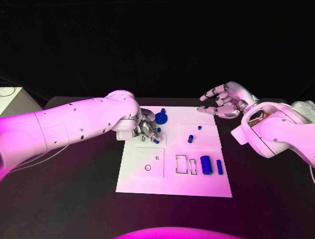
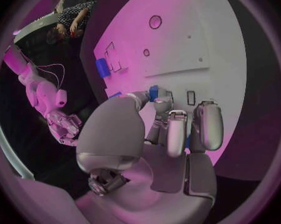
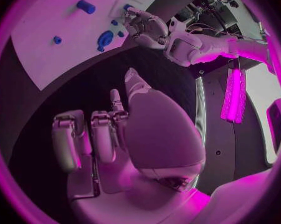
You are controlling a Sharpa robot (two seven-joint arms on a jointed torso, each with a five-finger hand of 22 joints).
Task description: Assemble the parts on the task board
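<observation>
Reaching in over the far-left part of the task board [image 1: 173, 186], the left hand [image 1: 146, 127] sits low on the white plate with its fingers [image 2: 176, 132] curled down against the surface. In the left wrist view a small blue part [image 2: 154, 92] shows right at the fingertips, touching them, but whether it is pinched or merely pressed I cannot tell. The right hand [image 1: 227, 101] hangs above the black table [image 1: 64, 199] just off the board's far right corner, fingers spread and bent, with nothing in them. On the board, a round blue part [image 1: 160, 118] stands near the far edge, just beside the left hand. A small blue peg [image 1: 199, 127] and another short blue piece [image 1: 190, 139] sit near the middle, apart from each other. Toward the near right side a thick blue cylinder [image 1: 206, 165] lies flat, with a thin blue bar [image 1: 220, 167] just beside it on its right. To the left of the cylinder are two outlined rectangular slots [image 1: 181, 164], and farther left a small round hole [image 1: 149, 168] in a raised square plate.
</observation>
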